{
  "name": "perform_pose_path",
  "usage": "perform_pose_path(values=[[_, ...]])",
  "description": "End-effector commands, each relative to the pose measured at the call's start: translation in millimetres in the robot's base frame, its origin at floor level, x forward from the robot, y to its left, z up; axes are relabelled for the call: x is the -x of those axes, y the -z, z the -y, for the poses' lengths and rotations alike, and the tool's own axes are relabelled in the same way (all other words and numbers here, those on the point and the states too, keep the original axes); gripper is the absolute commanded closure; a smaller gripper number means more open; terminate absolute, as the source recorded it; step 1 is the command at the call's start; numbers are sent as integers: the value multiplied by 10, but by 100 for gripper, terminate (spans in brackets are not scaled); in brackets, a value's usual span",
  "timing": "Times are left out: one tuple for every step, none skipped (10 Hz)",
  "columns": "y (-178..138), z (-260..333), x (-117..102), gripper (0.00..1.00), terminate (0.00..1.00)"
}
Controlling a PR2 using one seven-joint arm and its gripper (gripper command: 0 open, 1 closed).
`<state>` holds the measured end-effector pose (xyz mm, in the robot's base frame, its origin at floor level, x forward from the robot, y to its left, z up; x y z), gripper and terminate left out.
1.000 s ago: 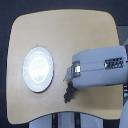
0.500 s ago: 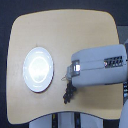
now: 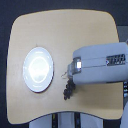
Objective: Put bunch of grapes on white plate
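Observation:
The white plate [image 3: 38,69] lies on the wooden table towards the exterior view's left, with nothing on it. The bunch of grapes [image 3: 68,90], a small dark cluster, hangs just right of the plate with its top tucked under the tip of my gripper [image 3: 70,78]. The bulky grey-white arm reaches in from the exterior view's right and covers the fingers from above. The gripper looks shut on the top of the bunch. A short gap of bare table separates the grapes from the plate's rim.
The light wooden table [image 3: 65,35] has rounded corners, with dark floor around it. Its front edge runs close below the grapes. Chair parts [image 3: 65,120] show beneath that edge.
The grapes have shifted slightly up and to the right in the view, along with the gripper tip. The plate has not moved.

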<state>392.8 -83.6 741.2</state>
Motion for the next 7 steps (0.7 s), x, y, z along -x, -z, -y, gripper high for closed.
perform_pose_path(values=[[-708,-205,-215,100,0],[-878,-251,-282,100,0],[-1077,-293,-356,100,0],[-1251,-345,-413,100,0],[-1424,-419,-459,100,0],[-1512,-472,-467,100,0],[-1604,-527,-507,100,0]])
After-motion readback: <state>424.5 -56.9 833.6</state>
